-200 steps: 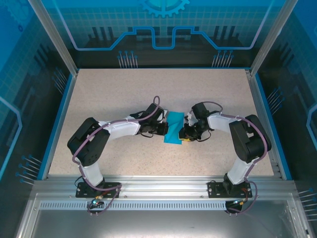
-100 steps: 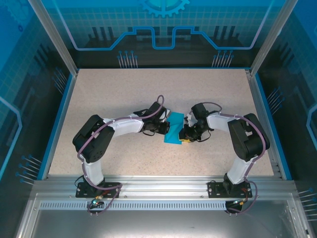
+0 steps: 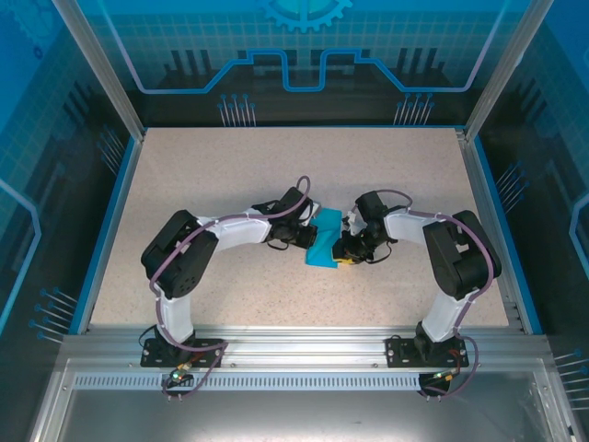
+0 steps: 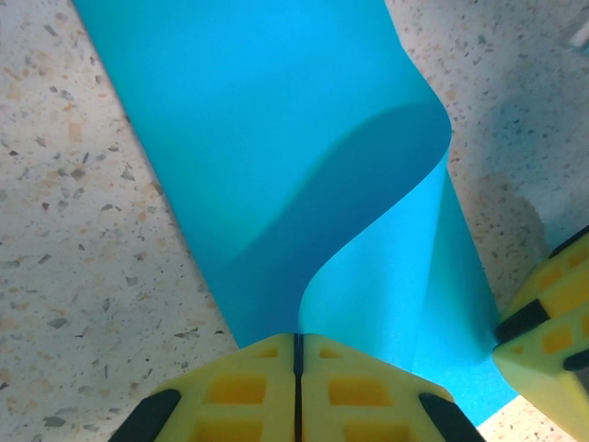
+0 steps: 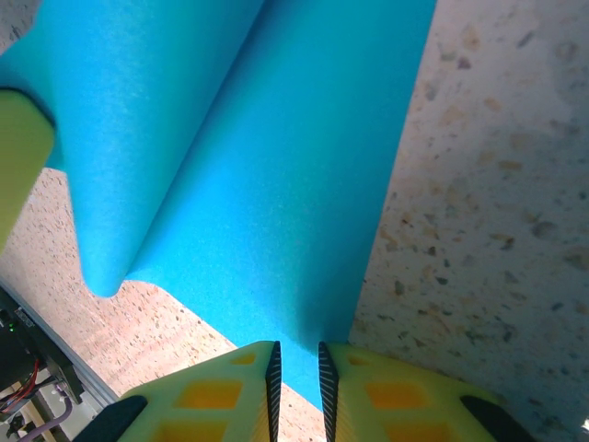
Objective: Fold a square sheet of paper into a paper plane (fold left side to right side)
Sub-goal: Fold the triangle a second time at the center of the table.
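Note:
The square sheet of paper [image 3: 324, 241] is bright blue and lies mid-table between both arms. My left gripper [image 3: 309, 238] is shut on its left edge [image 4: 296, 336] and holds that edge up, so the sheet [image 4: 276, 138] curls over toward the right. My right gripper [image 3: 342, 256] is low at the sheet's near right corner, its jaws [image 5: 296, 354] a narrow gap apart above the paper [image 5: 276, 184], nothing between them. In the left wrist view the right gripper's yellow fingers [image 4: 552, 318] touch the sheet's right edge. No folded plane shape is visible.
Speckled beige table [image 3: 230, 175] with a raised blue rim [image 3: 109, 221] on the left, right and far sides. Aluminium rail [image 3: 294, 345] carries both arm bases at the near edge. Transparent blue panels enclose the cell.
The left arm has swung rightward, carrying the sheet's lifted left edge further over the paper, which now looks narrower from above. The right arm has stayed put.

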